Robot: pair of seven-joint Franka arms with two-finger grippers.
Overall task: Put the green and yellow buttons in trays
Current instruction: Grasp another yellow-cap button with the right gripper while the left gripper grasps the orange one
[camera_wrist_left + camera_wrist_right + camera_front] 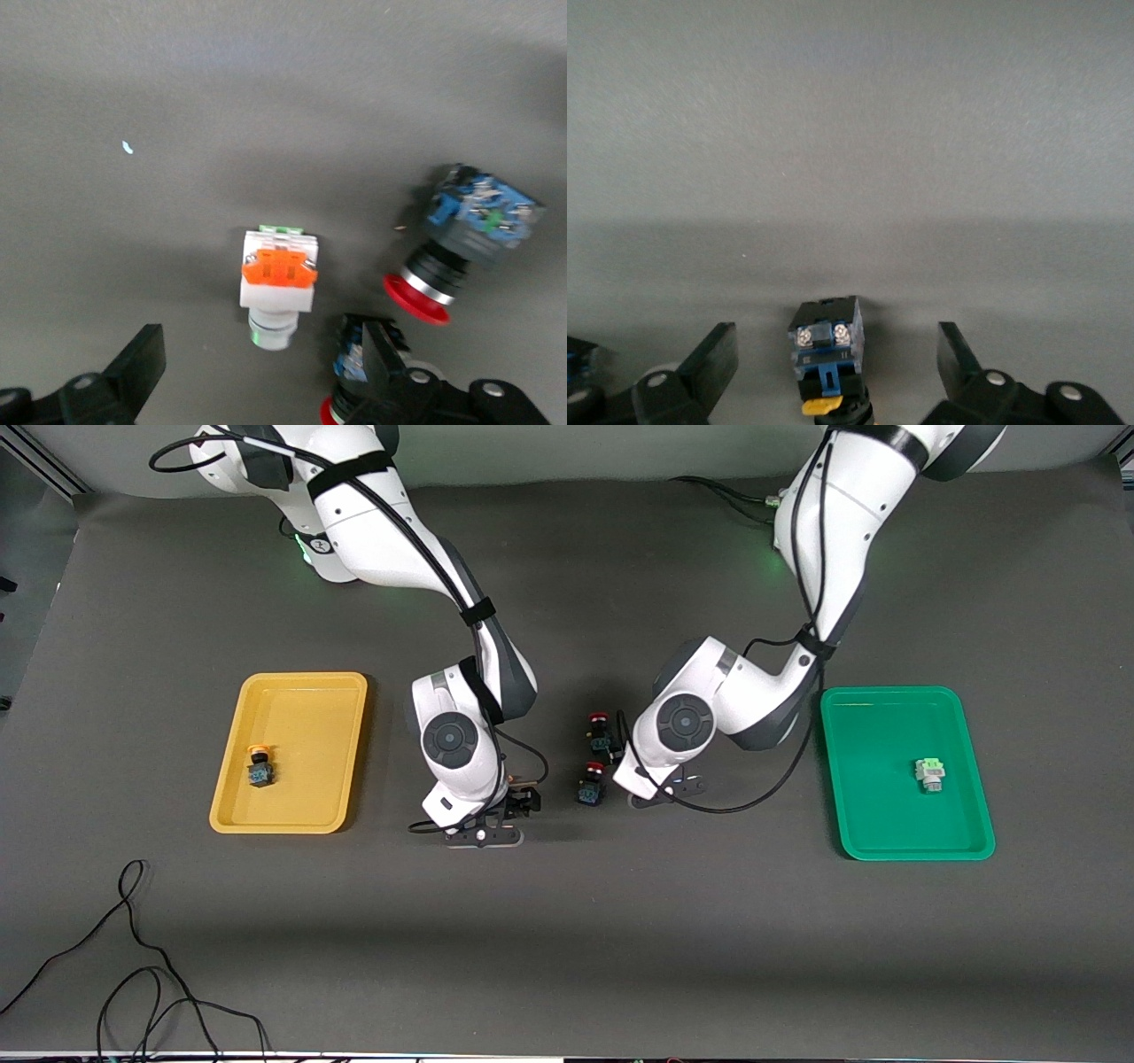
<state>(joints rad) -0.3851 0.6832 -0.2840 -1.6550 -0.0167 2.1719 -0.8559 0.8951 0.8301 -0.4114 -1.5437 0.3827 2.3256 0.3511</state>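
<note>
Even overhead light, soft shadows under both arms, slightly soft close-up wrist views.

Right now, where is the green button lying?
In the front view, the green button lies in the green tray, at the left arm's end of the table, apart from the rim.

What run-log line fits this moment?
left gripper open over white switch | right gripper open over yellow button | yellow tray, green tray: each occupied

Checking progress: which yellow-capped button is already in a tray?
The yellow-capped button lying in the yellow tray; the other button sits outside, within the open right gripper.
</note>
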